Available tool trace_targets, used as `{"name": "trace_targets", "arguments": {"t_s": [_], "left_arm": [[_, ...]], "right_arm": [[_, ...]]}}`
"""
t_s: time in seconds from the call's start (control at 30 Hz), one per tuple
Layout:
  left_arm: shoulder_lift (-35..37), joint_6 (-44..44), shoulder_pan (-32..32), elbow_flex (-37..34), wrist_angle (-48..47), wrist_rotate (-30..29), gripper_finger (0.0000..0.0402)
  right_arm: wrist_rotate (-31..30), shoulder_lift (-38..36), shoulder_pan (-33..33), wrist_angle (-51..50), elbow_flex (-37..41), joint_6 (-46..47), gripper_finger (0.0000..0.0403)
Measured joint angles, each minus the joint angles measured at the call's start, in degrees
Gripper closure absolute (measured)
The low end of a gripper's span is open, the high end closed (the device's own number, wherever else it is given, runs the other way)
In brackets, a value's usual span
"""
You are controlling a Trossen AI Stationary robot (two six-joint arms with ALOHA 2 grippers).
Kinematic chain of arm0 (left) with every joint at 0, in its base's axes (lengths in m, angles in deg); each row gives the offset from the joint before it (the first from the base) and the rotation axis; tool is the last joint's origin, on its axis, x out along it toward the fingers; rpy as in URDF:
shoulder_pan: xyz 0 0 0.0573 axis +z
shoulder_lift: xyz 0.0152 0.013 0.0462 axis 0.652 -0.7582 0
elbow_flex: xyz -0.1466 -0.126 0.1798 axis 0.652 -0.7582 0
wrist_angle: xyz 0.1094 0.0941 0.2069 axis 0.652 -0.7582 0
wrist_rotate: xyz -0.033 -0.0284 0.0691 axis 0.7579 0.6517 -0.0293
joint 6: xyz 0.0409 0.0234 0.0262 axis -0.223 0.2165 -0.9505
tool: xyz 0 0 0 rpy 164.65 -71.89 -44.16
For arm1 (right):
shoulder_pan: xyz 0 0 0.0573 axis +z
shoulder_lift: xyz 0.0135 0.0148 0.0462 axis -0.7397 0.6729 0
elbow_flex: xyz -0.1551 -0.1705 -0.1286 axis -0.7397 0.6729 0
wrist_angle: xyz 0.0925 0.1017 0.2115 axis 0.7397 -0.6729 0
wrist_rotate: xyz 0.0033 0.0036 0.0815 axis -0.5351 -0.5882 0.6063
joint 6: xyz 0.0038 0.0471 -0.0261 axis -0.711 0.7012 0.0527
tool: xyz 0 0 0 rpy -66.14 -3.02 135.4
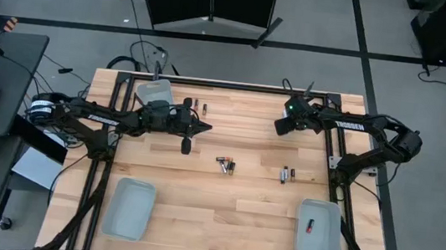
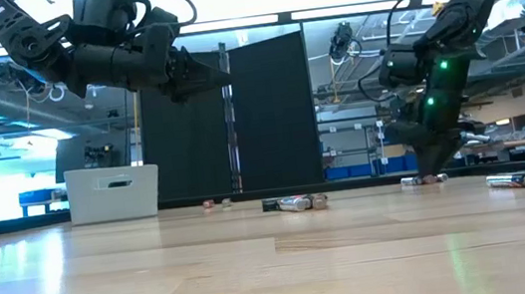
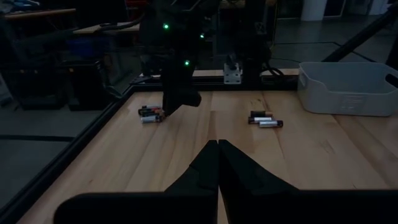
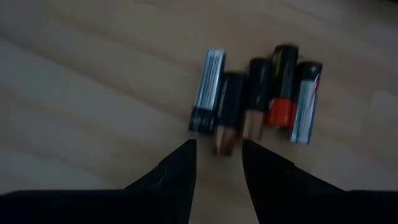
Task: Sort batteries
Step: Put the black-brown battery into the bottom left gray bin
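Right wrist view, right claw (image 4: 217,163) parted above batteries (image 4: 258,99).

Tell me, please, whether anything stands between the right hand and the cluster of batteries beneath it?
Nothing visible does. The right hand hangs open just short of the battery cluster, with only bare table between them.

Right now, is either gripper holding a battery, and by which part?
Neither. The right gripper hangs open above a cluster of batteries; the left gripper is shut on nothing.
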Motion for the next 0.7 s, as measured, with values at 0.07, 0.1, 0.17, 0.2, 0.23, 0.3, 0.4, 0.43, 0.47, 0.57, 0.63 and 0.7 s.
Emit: {"name": "trace_targets", "arguments": {"t_s": [0.07, 0.1, 0.17, 0.2, 0.23, 0.3, 0.4, 0.43, 0.47, 0.57, 0.63, 0.7], "left_arm": [[0.0, 0.0, 0.0, 0.0, 0.0, 0.0, 0.0389], [0.0, 0.0, 0.0, 0.0, 0.0, -0.02, 0.0389], [0.0, 0.01, 0.0, 0.0, -0.01, 0.0, 0.0389], [0.0, 0.02, 0.0, 0.0, 0.0, 0.0, 0.0389], [0.0, 0.02, 0.0, 0.0, 0.0, 0.0, 0.0389], [0.0, 0.02, 0.0, 0.0, 0.0, 0.0, 0.0389], [0.0, 0.02, 0.0, 0.0, 0.0, -0.02, 0.0389], [0.0, 0.02, 0.0, 0.0, 0.0, -0.02, 0.0389], [0.0, 0.04, 0.0, 0.0, 0.0, 0.0, 0.0389], [0.0, 0.04, 0.0, 0.0, 0.0, 0.0, 0.0389], [0.0, 0.04, 0.0, 0.0, -0.1, 0.0, 0.0389], [0.0, 0.04, 0.0, 0.0, -0.45, -0.02, 0.0389]], "right_arm": [[0.03, 0.0, -0.27, 0.95, 0.39, 0.02, 0.0262], [0.05, 0.0, -0.46, 1.16, 0.65, 0.01, 0.0262], [0.09, 0.0, -0.81, 1.22, 1.03, 0.01, 0.0262], [0.12, 0.0, -1.0, 1.2, 1.2, 0.0, 0.0262], [0.13, 0.0, -1.17, 1.2, 1.39, 0.02, 0.0264], [0.3, 0.0, -1.41, 1.31, 1.75, 0.02, 0.0268], [0.6, 0.0, -1.46, 2.56, 2.23, 0.02, 0.0275], [0.96, 0.0, -1.46, 3.47, 2.41, 0.01, 0.0278], [1.23, 0.01, -1.46, 4.15, 2.58, 0.03, 0.028], [1.39, 0.81, -1.57, 4.59, 2.7, 0.02, 0.0285], [1.39, 1.78, -1.69, 5.09, 2.66, -0.05, 0.0286], [1.37, 2.91, -1.72, 5.45, 2.53, -0.12, 0.0286]]}}
